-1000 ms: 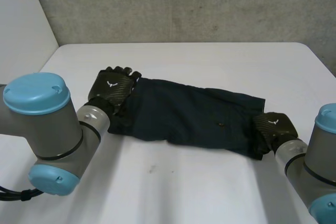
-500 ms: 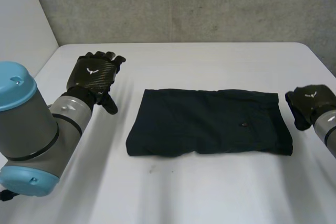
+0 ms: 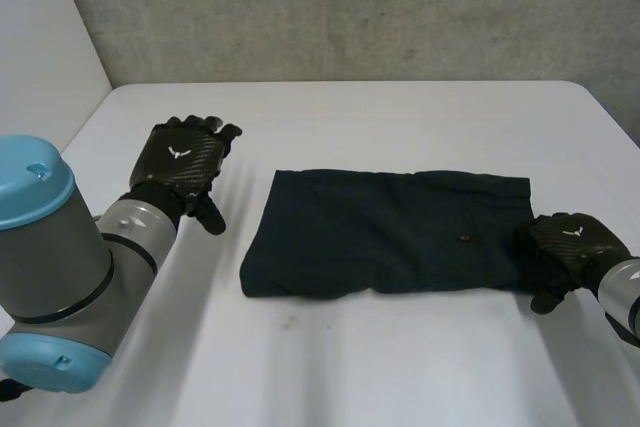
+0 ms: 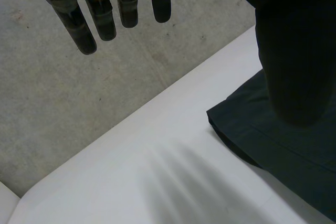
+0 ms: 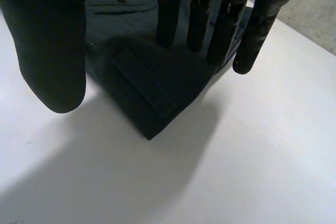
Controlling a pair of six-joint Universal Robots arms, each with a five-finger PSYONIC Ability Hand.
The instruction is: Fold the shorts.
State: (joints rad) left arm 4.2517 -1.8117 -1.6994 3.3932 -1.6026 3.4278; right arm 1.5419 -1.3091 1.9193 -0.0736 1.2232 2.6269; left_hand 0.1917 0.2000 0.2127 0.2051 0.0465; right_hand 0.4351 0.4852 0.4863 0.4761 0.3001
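The white table (image 3: 400,117) has a smooth, matt top and rounded far corners. Right behind the table, along its far edge, stands a grey concrete wall (image 3: 350,7), rough and mottled with faint darker stains. To the left of the table a plain white wall (image 3: 35,37) meets the concrete in a slanting corner. The light on the table is soft and even, without glare.

You're looking at plain dark navy shorts (image 3: 390,232) with no print, only one small brownish speck (image 3: 464,240) on the cloth. The surface (image 3: 400,367) is white. Your left hand (image 3: 182,159) and right hand (image 3: 568,245) are black with a fine woven sheen and a small white emblem. The left arm (image 3: 60,257) is grey, its cap (image 3: 30,182) light blue. The wall (image 3: 350,7) is mottled grey.
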